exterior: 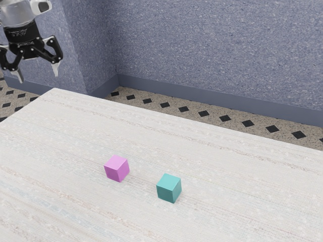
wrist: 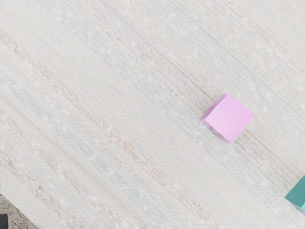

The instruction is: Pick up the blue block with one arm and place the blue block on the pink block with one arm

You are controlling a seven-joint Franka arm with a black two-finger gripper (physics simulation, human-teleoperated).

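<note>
The blue block (exterior: pixel 168 188), more blue-green in hue, sits nearest the exterior camera, flat on the pale wood-grain table (exterior: pixel 237 166); it is a cube, so it has no long axis, and it stands upright with one vertical edge turned toward the camera, its faces set square to the table's grain; the pink block (exterior: pixel 116 168) rests near it at about ten o'clock, apart from it with bare tabletop between them, likewise a cube turned corner-on and upright; nothing lies on either block's top face; open table surrounds both on every side, and both sit well in from the table's far edge, which runs from about nine o'clock to about three o'clock across the exterior view; beyond that edge lies a speckled floor (exterior: pixel 202 112) with black diamond tiles, then a grey-blue wall (exterior: pixel 227 45) with a darker skirting; the gripper (exterior: pixel 37 74) hangs high at about ten o'clock from the blocks, well apart from them, its two fingers spread wide with nothing between them.
</note>
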